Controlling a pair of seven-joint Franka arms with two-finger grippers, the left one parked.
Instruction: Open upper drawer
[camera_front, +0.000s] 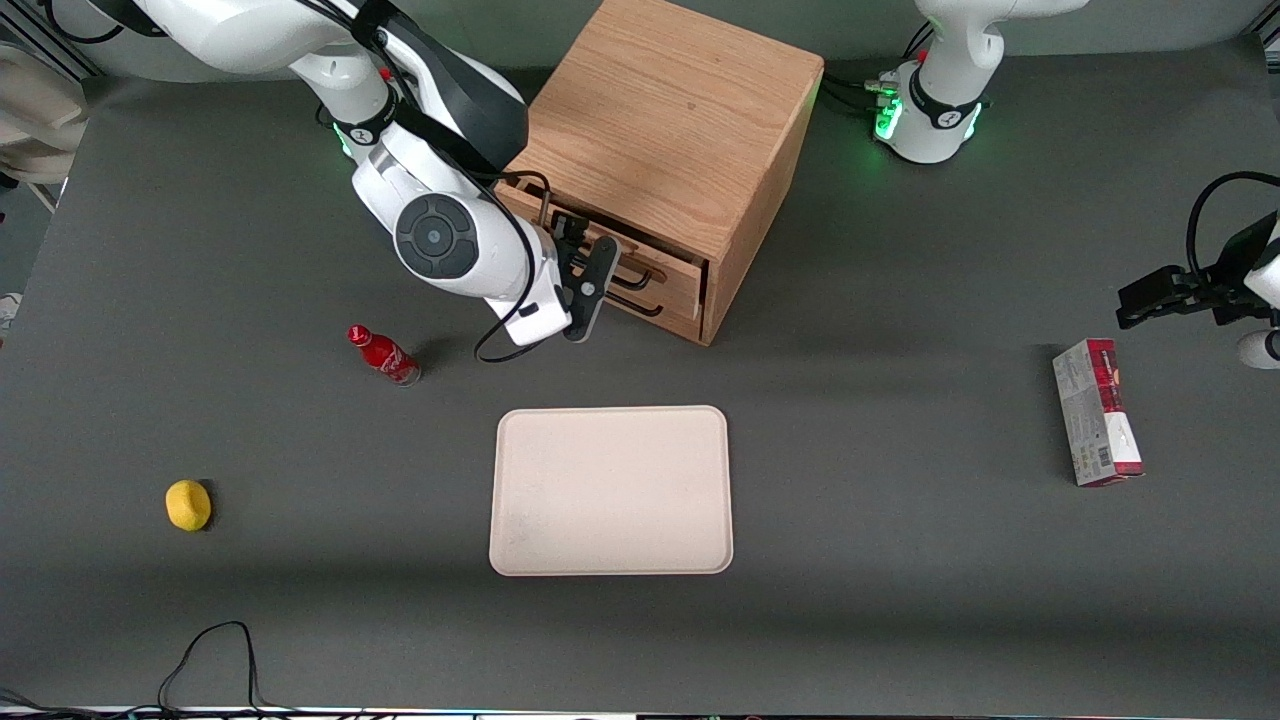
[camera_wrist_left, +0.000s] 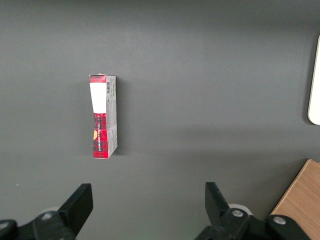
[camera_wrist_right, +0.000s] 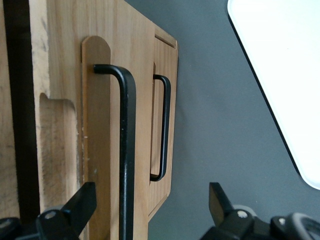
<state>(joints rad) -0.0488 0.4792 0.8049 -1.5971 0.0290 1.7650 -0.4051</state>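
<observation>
Oak cabinet (camera_front: 665, 150) sits at the tabletop's (camera_front: 900, 560) 12 o'clock in the front view, nearer the working arm's end. Upper drawer (camera_front: 600, 245) looks cracked open a little; lower drawer (camera_front: 665, 300) flush. Hand (camera_front: 583, 290) is right at the drawer fronts, roughly 7 o'clock of the cabinet. Tray (camera_front: 611, 490) nearer the camera, bottle (camera_front: 383, 355) and lemon (camera_front: 188, 504) off toward the working arm's end.

Left wrist view: only the carton (camera_wrist_left: 103, 116), a tray edge and a cabinet corner, irrelevant.

Right wrist view: hand (camera_wrist_right: 150, 210) open, fingers (camera_wrist_right: 80, 202) straddling the upper handle (camera_wrist_right: 127, 150). Bar runs lengthwise straight between them; lower handle (camera_wrist_right: 164, 127) also in line with the gap. Judgement: close on the bar, pull away from the cabinet face.
</observation>
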